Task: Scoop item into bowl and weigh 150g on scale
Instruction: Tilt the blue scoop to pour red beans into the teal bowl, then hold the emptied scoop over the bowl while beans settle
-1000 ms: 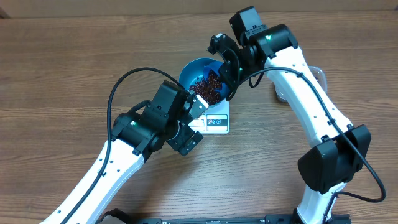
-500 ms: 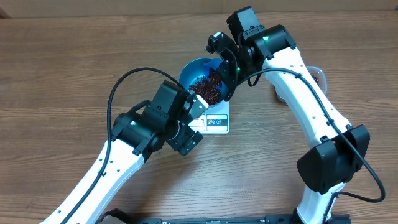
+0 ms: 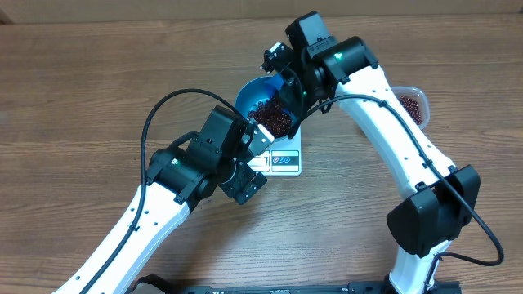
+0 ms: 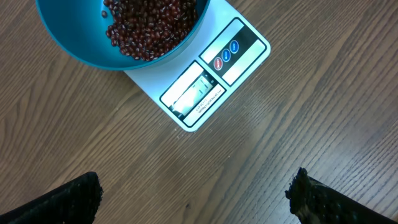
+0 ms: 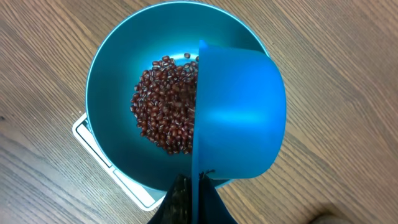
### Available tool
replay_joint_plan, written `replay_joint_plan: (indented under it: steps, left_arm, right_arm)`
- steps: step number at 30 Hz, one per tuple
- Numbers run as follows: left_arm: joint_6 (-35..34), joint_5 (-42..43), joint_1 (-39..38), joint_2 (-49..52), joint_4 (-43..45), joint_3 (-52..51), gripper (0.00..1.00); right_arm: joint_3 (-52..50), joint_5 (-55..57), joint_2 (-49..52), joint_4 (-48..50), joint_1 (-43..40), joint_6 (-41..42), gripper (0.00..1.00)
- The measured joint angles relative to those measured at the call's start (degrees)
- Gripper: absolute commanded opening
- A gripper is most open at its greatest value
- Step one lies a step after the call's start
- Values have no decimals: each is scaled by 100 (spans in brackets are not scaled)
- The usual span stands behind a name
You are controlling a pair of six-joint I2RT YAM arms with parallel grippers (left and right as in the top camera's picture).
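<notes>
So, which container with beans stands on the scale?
The teal bowl, which sits on the white scale; the clear tub stands apart on the table.

Left arm (image 3: pixel 131 229) in smooth white tubular links with a row of small dark screw holes; chunky black housings (image 3: pixel 196 163) at the joints; thin black cable (image 3: pixel 153 121) arching beside it. Right arm (image 3: pixel 400 131) built alike, white links and black joint blocks; second black cable (image 3: pixel 490 232) along its length; small green light (image 3: pixel 337 55) on the wrist housing. Black, grainy fingertips (image 4: pixel 65 200) in the left wrist view.
</notes>
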Motion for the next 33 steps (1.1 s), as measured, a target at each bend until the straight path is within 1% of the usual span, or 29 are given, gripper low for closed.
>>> replay_joint_plan:
  steps: [11, 22, 33]
  left_arm:
    - [0, 0, 0, 0, -2, 0, 99]
    - [0, 0, 0, 0, -2, 0, 100]
    - [0, 0, 0, 0, -2, 0, 99]
  right_arm:
    - [0, 557, 0, 2, 275, -15, 4]
    - [0, 824, 0, 0, 304, -17, 4]
    - [0, 1047, 0, 20, 522, -22, 4]
